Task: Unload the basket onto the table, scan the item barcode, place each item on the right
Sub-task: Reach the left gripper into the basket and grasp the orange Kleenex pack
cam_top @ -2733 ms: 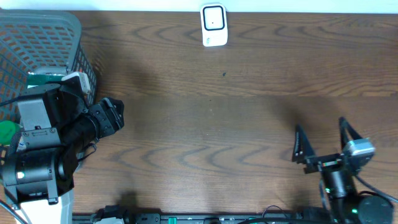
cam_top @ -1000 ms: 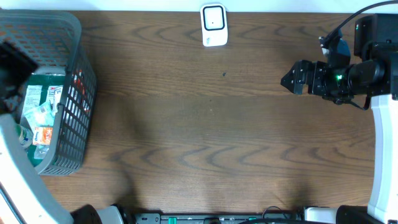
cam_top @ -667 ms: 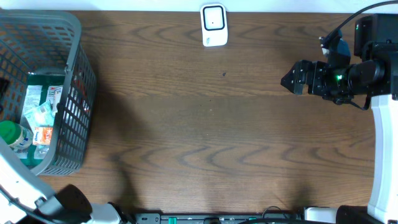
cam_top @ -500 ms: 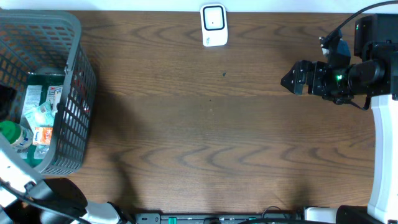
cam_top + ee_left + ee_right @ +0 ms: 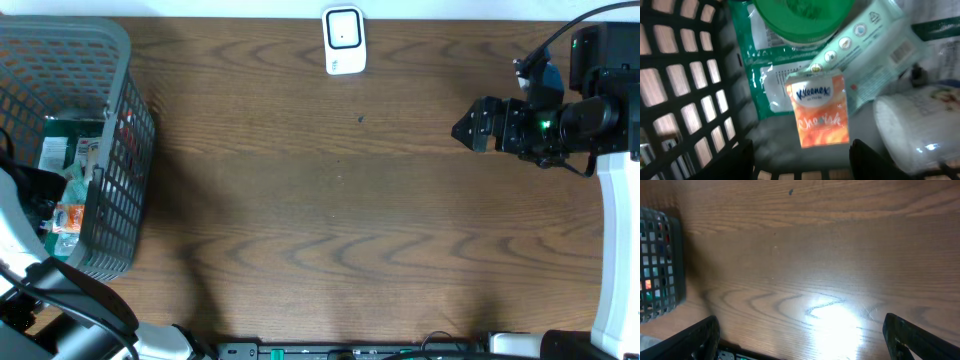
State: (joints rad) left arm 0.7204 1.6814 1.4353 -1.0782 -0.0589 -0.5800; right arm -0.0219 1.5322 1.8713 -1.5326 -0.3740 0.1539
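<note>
The task is only beginning, as nothing is being held and nothing is being shown to the scanner (image 5: 343, 40). The left jaws are standing apart, down inside the basket (image 5: 112, 70), and they are gripping nothing. An orange Kleenex pack (image 5: 817, 112) is lying below them, still short of the fingers, and contact is not showing. Just beyond the jaws, a green-lidded jar (image 5: 800, 17) and a pale wipes packet (image 5: 875, 55) are lying, with a white roll (image 5: 907, 125) sitting off to one side. The Kleenex pack is looking like the item being chosen. The right jaws are gaping wide and empty, hovering over the bare surface (image 5: 340, 200), well apart from the basket. Gripping the pack, lifting it clear, and turning its barcode toward the scanner are all remaining.
</note>
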